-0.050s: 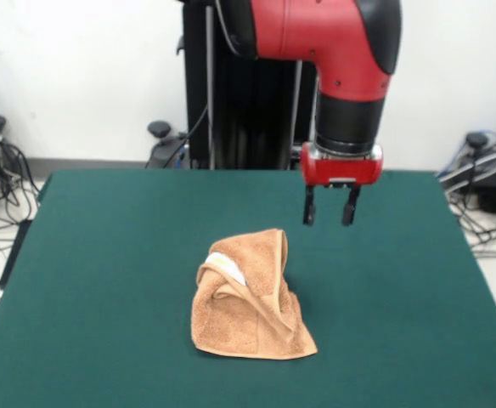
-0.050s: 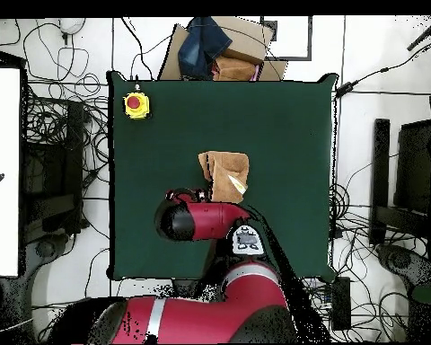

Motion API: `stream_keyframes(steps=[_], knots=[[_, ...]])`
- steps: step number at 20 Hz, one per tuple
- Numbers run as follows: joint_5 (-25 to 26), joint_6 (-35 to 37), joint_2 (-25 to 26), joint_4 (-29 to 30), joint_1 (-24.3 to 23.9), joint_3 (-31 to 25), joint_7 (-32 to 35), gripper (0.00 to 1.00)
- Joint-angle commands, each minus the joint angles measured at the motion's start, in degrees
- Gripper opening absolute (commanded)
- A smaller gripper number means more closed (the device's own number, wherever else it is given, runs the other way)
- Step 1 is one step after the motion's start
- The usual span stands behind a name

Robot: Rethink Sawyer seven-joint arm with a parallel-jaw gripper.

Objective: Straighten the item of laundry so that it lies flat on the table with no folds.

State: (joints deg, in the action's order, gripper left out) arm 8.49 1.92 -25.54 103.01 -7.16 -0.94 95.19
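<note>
Orange-tan terry towel (image 1: 250, 297) bunched mid green felt surface (image 1: 95, 255); hand (image 1: 330, 206) hovers empty, fingers apart. Unfolding pending: next, pinch raised fold.

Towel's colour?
Light orange-tan, on the towel; clearest in the front view.

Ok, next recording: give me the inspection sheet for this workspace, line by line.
Surface: green table, cloth smooth, no tears seen.
Job's things: towel bunched in a heap near the table's middle, folded over itself, white label showing; not flat.
Clutter: yellow box with a red button at one table corner.
Grippers: pincer open, empty, above the table beside the towel, not touching it.
Cables: tangles on the floor at both sides of the table.
Surroundings: cardboard box with dark cloth past the table's edge.
</note>
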Motion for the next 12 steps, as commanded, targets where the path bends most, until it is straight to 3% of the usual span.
stream_keyframes(steps=[1, 12], knots=[[0.33, 3.55, 5.84, -6.28, -1.92, -2.38, 4.78, 1.00], [3.19, 3.36, 9.37, -9.07, -5.84, -4.56, 1.89, 1.00]])
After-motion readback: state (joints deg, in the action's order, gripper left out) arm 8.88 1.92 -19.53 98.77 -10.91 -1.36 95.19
